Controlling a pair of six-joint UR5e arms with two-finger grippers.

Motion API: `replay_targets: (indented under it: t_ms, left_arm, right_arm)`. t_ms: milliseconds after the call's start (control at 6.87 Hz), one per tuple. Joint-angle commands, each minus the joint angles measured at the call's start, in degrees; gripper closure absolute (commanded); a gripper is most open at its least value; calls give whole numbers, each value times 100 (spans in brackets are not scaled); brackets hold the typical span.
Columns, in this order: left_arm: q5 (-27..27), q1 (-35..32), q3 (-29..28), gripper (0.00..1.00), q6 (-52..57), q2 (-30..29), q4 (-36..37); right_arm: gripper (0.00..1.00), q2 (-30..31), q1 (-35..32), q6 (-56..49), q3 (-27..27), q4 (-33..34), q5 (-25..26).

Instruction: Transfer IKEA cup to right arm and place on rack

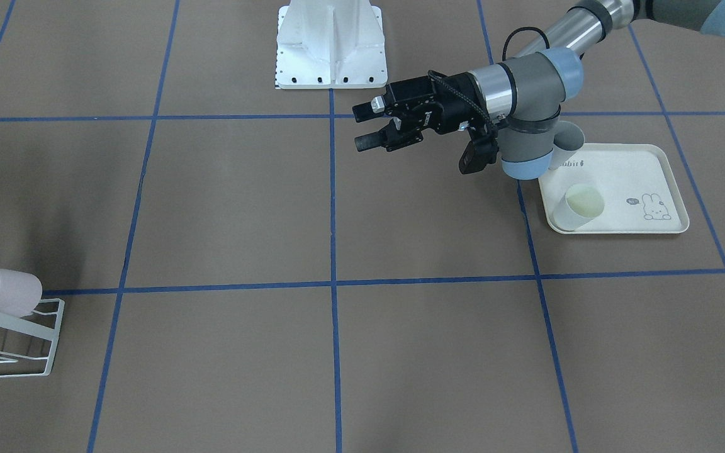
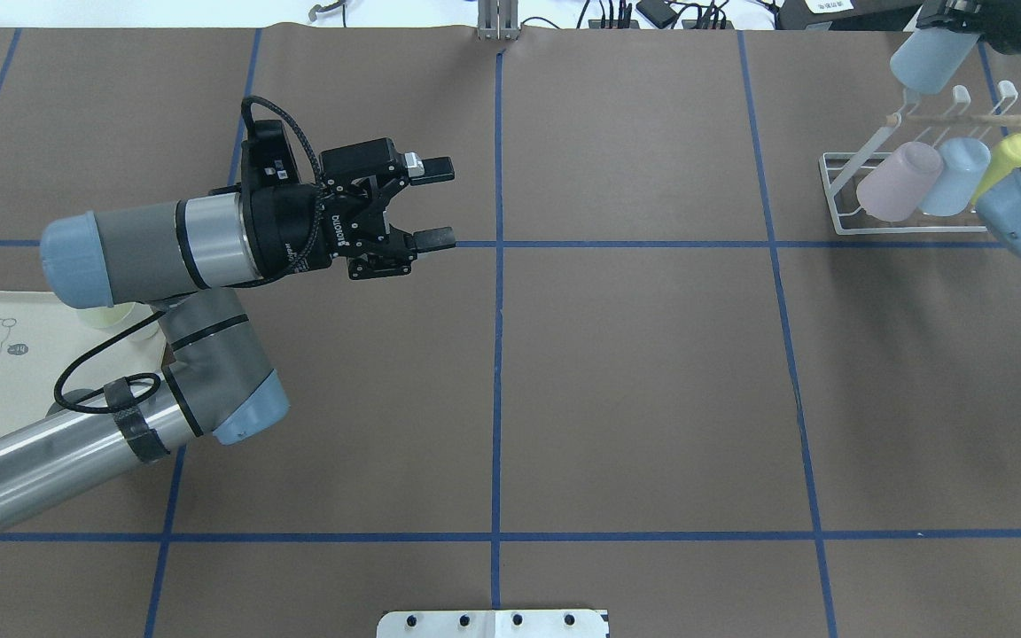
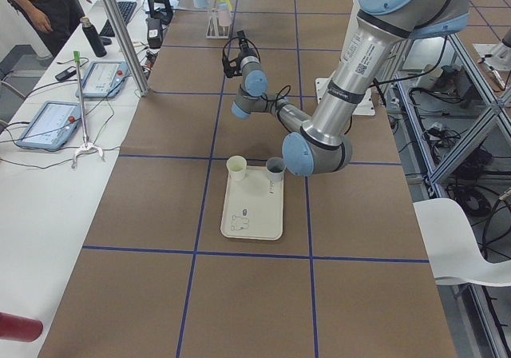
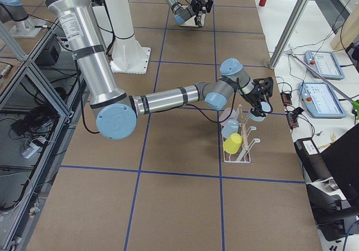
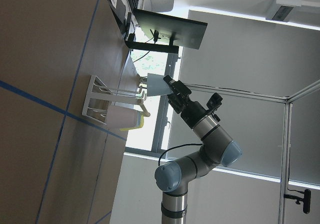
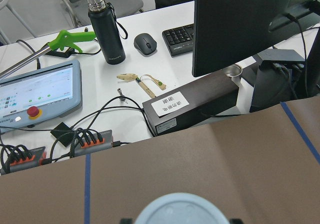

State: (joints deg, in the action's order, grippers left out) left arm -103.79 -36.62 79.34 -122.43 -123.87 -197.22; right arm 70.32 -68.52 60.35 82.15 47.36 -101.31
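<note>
- The right gripper (image 5: 170, 86) is pinching the light blue IKEA cup (image 2: 923, 60), tilted in the air just above the rack (image 2: 840, 190), at 2 o'clock in the overhead view.
- On the rack's prongs sit a pink cup (image 2: 899, 182), a blue cup (image 2: 954, 175) and a yellow-green cup (image 2: 1011, 158).
- The left gripper (image 2: 432, 202) has its fingers spread wide with nothing between them, and hovers at about 10 o'clock from table centre.
- The rabbit tray (image 1: 652, 170), at 9 o'clock, carries a cream cup (image 1: 579, 207).
</note>
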Motion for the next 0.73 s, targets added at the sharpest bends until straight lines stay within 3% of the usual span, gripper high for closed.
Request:
replay_targets:
  t_ms: [0, 583]
  left_arm:
    - [8, 6, 3, 0, 0, 3, 0]
    - [-1, 6, 12, 0, 0, -6, 9]
  right_arm:
    - [100, 26, 40, 30, -6, -69, 6]
    - [100, 332, 225, 21, 73, -446, -3]
